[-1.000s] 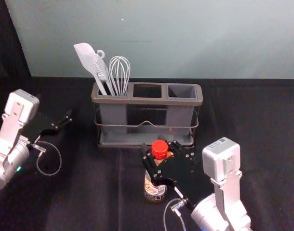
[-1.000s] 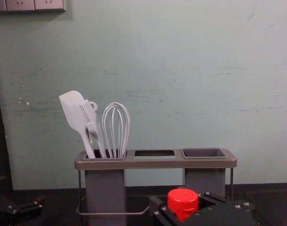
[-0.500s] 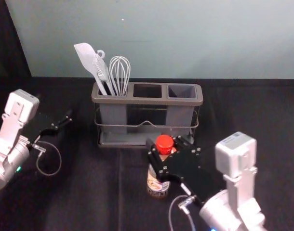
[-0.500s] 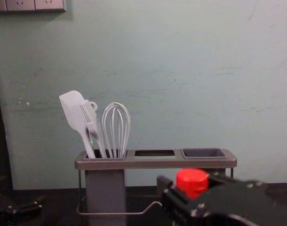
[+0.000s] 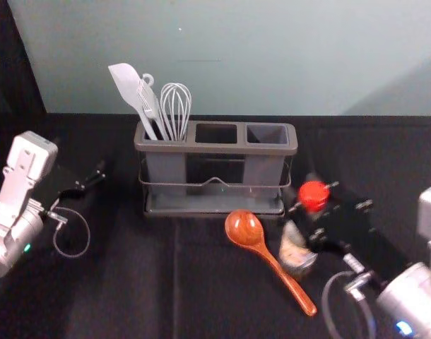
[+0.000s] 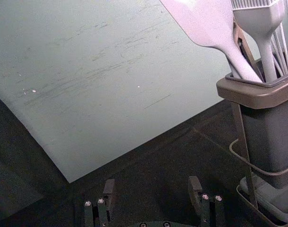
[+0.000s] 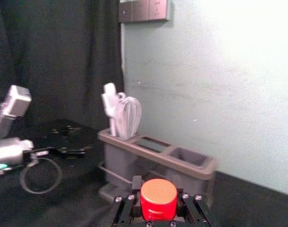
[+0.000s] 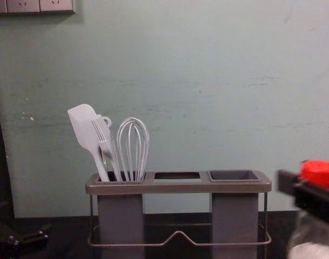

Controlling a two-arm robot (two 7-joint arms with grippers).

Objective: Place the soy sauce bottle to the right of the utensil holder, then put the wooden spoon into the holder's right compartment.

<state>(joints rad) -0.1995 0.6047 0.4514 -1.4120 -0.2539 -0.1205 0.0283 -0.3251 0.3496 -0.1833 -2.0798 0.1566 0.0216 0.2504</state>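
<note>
Placement of the soy sauce bottle (image 5: 297, 250) looks like the step in hand, with the wooden spoon (image 5: 272, 262) to follow. The right tool (image 7: 158, 185) is closed on the bottle just under its red cap, and holds it cap up, in front of the utensil holder (image 5: 215, 148) near its right end. The bottle seems to be off the worktop (image 5: 131, 282). Next, it likely needs to go farther right and forward, past the holder's right end, then be lowered upright before release. The spoon lies in front of the holder, bowl toward it, handle slanting away to the right; the right compartment (image 5: 267, 134) has nothing in it.

The right arm reaches forward from the near right of the holder, angled inward, its tool roughly level. The left tool (image 6: 152, 186) is idle to the holder's left, its fingers apart and empty.
</note>
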